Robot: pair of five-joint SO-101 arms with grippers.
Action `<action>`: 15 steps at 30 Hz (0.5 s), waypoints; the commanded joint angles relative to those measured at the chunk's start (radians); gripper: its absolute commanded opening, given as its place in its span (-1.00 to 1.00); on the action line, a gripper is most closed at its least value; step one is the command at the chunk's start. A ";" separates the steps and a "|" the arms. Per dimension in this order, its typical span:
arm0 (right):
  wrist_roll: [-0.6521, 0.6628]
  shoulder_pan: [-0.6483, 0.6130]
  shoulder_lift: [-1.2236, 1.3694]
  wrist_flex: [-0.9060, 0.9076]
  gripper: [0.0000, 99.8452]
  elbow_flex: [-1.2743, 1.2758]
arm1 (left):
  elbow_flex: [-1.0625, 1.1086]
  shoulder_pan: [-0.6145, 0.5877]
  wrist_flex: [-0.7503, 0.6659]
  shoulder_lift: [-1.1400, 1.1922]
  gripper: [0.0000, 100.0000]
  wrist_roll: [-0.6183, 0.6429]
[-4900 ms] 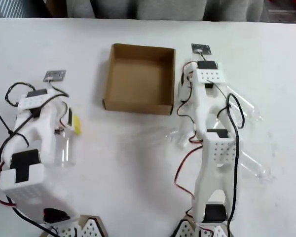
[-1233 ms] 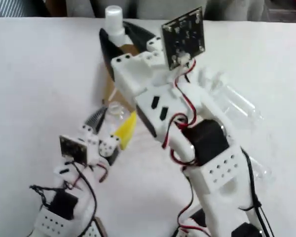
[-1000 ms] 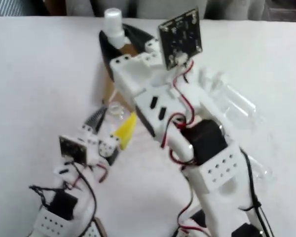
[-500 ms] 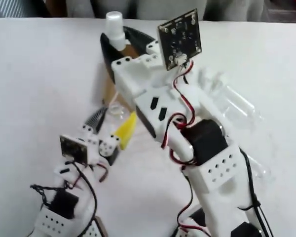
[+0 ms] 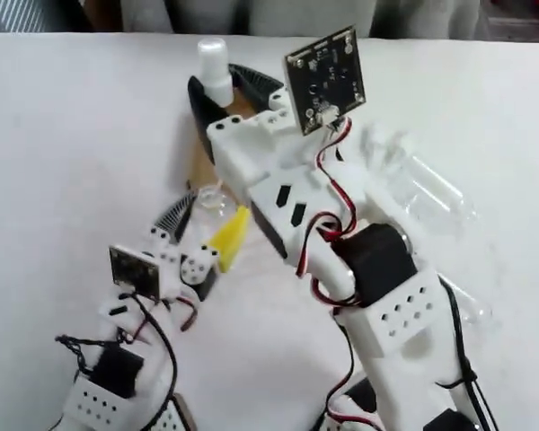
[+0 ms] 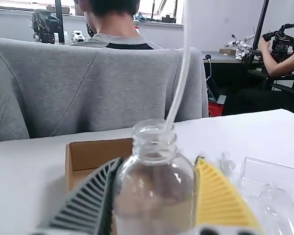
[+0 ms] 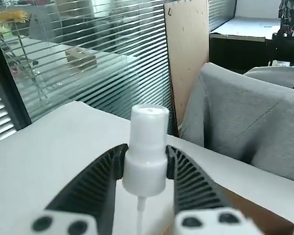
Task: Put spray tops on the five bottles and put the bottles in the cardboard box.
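My left gripper is shut on a clear bottle, held upright between its black and yellow fingers; the bottle's open mouth faces up. My right gripper hangs above it, shut on a white spray top. The spray top sits high over the cardboard box, and its thin dip tube reaches down into the bottle's neck. The box stands just behind the held bottle. More clear bottles lie on the table to the right.
The right arm's body crosses the middle of the table and hides most of the box. Loose clear bottles lie beside the held one. The white table stretches to the left.
The right gripper with the spray top has drifted slightly right and lower over the last second, bringing the tube over the bottle. Earlier, both arms rested low on the table.
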 commanded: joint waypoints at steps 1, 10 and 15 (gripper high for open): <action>0.009 -0.004 -0.042 -0.062 -0.97 0.028 | -0.005 0.004 0.005 -0.025 -0.95 0.014; 0.009 -0.005 -0.042 -0.171 -0.97 0.058 | -0.005 0.007 0.020 -0.025 -0.95 0.014; 0.009 -0.002 -0.042 -0.159 -0.97 0.074 | -0.005 0.012 0.029 -0.025 -0.95 0.012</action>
